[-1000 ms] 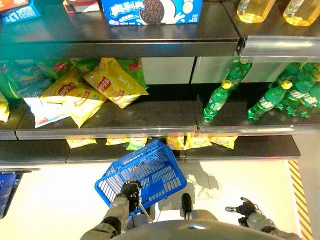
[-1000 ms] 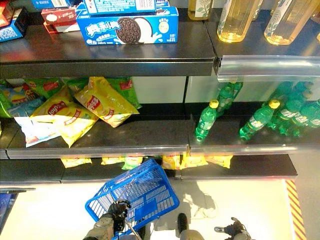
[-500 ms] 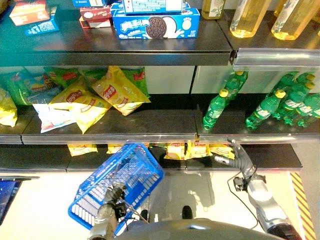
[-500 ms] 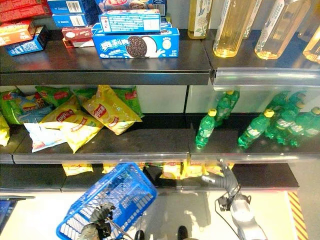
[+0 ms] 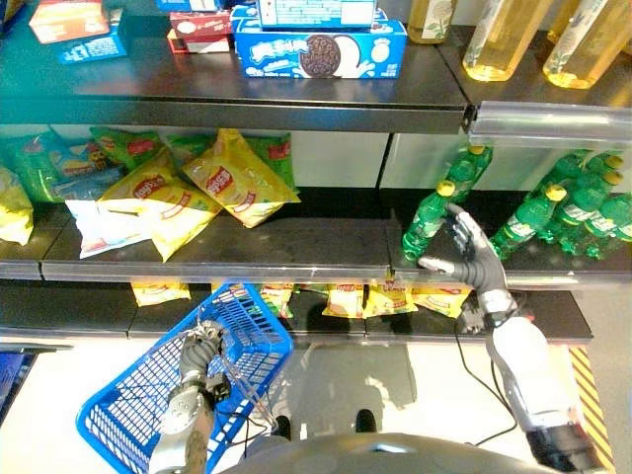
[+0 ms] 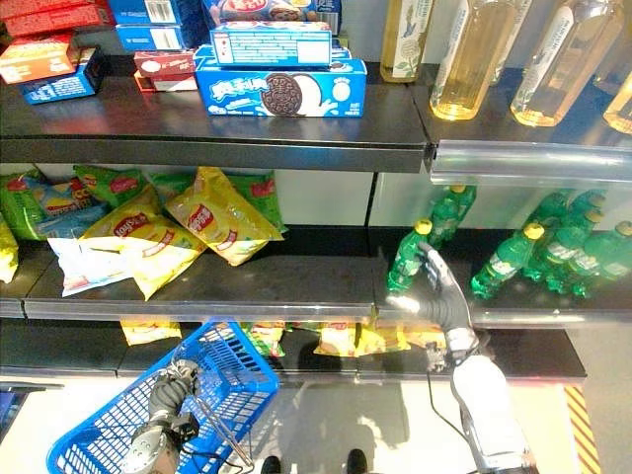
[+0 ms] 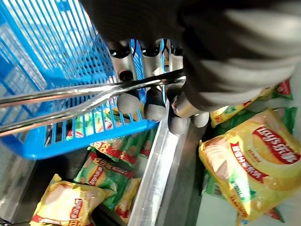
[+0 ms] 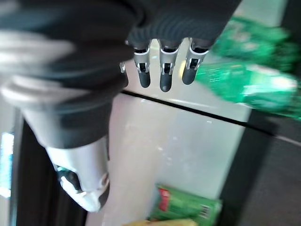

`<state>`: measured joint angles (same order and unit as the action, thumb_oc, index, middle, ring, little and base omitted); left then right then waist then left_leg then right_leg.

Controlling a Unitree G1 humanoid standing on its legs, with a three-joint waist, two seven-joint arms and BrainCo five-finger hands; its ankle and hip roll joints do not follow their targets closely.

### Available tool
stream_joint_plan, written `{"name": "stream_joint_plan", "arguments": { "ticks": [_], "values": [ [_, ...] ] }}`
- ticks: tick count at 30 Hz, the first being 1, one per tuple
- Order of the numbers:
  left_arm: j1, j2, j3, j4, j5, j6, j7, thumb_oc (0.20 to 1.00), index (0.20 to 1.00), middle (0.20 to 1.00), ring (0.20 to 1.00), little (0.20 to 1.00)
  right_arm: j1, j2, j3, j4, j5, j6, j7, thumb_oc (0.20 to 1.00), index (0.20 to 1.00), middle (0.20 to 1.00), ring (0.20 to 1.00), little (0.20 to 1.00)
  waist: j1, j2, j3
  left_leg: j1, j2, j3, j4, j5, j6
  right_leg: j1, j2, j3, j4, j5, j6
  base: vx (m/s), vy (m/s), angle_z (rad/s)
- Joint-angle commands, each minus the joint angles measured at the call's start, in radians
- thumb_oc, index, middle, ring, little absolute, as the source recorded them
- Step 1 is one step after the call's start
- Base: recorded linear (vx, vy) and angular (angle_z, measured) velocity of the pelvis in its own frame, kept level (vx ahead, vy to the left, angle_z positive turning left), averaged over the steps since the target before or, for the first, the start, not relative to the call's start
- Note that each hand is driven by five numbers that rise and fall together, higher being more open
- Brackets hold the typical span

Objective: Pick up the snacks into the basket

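Note:
Yellow snack bags lie piled with green ones on the left of the middle shelf. More small yellow bags sit on the low shelf beneath. My left hand is shut on the metal handle of the blue wire basket, which hangs tilted below the shelf edge at lower left. In the left wrist view its fingers curl round the handle wires. My right hand is open, fingers straight, raised in front of the middle shelf edge beside a green bottle, well right of the snack bags.
Green bottles crowd the right of the middle shelf. A blue biscuit box and small cartons stand on the top shelf, with yellow oil bottles to the right. Pale floor lies below, with a striped line at the far right.
The camera has tipped up. My right hand rose from near the floor to the middle shelf edge by the green bottles. The basket moved up and to the left in my left hand.

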<state>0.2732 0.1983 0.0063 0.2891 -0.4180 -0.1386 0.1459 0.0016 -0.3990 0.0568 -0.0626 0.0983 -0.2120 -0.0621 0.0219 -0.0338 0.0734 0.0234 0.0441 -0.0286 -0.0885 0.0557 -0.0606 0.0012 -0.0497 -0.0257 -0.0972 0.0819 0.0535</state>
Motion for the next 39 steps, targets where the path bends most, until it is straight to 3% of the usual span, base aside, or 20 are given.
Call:
{"name": "stream_joint_plan", "arguments": {
  "ticks": [1, 12, 17, 24, 29, 32, 39],
  "values": [
    [-0.074, 0.084, 0.013, -0.256, 0.005, -0.156, -0.028, 0.2, 0.2, 0.2, 0.2, 0.2, -0.127, -0.032, 0.009, 0.002, -0.021, -0.03, -0.039, 1.0, 1.0, 1.0, 1.0, 1.0, 0.064, -0.01, 0.002, -0.015, -0.061, -0.007, 0.009, -0.055, 0.029, 0.044, -0.046, -0.061, 0.01, -0.089, 0.109, -0.04, -0.001, 0.14],
    [-0.065, 0.089, -0.001, -0.28, -0.033, -0.16, -0.059, 0.2, 0.2, 0.2, 0.2, 0.2, -0.178, -0.031, 0.04, 0.0, 0.033, -0.033, -0.009, 1.0, 1.0, 1.0, 1.0, 1.0, 0.135, -0.028, 0.025, -0.055, -0.081, -0.097, 0.012, -0.035, 0.029, 0.053, -0.063, -0.156, 0.01, -0.09, 0.108, -0.02, -0.006, 0.36],
    [-0.104, 0.125, -0.028, -0.331, -0.057, -0.153, -0.045, 0.2, 0.2, 0.2, 0.2, 0.2, -0.291, -0.037, 0.07, 0.174, -0.045, 0.036, -0.115, 1.0, 1.0, 1.0, 1.0, 1.0, 0.162, -0.031, 0.061, -0.094, -0.094, -0.124, 0.028, -0.03, 0.036, 0.008, -0.07, -0.171, 0.058, -0.096, 0.105, -0.08, 0.002, 0.14],
    [-0.162, 0.18, -0.077, -0.428, -0.077, -0.157, -0.027, 0.2, 0.2, 0.2, 0.2, 0.2, -0.488, -0.019, 0.049, 0.434, 0.039, 0.09, -0.27, 1.0, 1.0, 1.0, 1.0, 1.0, 0.2, -0.018, 0.169, -0.25, -0.13, -0.167, 0.167, -0.048, 0.05, -0.111, -0.095, -0.218, 0.152, -0.1, 0.093, -0.14, 0.018, 0.25],
    [-0.195, 0.198, -0.106, -0.471, -0.1, -0.167, -0.017, 0.2, 0.2, 0.2, 0.2, 0.2, -0.663, -0.074, 0.035, 0.628, 0.074, 0.127, -0.355, 1.0, 1.0, 1.0, 1.0, 1.0, 0.217, -0.021, 0.215, -0.314, -0.139, -0.17, 0.214, -0.052, 0.05, -0.162, -0.099, -0.216, 0.181, -0.099, 0.087, -0.08, 0.032, 0.04],
    [-0.207, 0.215, -0.126, -0.49, -0.088, -0.162, -0.013, 0.2, 0.2, 0.2, 0.2, 0.2, -0.763, -0.1, 0.029, 0.728, 0.126, 0.138, -0.384, 1.0, 1.0, 1.0, 1.0, 1.0, 0.222, -0.023, 0.233, -0.329, -0.14, -0.174, 0.224, -0.054, 0.048, -0.176, -0.1, -0.219, 0.188, -0.1, 0.085, -0.01, 0.033, 0.06],
    [-0.229, 0.237, -0.155, -0.508, -0.071, -0.165, -0.007, 0.2, 0.2, 0.2, 0.2, 0.2, -0.934, -0.157, 0.086, 0.748, 0.127, 0.129, -0.403, 1.0, 1.0, 1.0, 1.0, 1.0, 0.227, -0.032, 0.264, -0.346, -0.138, -0.168, 0.22, -0.048, 0.043, -0.196, -0.098, -0.208, 0.185, -0.091, 0.089, 0.0, 0.016, 0.02]
  ]
}}
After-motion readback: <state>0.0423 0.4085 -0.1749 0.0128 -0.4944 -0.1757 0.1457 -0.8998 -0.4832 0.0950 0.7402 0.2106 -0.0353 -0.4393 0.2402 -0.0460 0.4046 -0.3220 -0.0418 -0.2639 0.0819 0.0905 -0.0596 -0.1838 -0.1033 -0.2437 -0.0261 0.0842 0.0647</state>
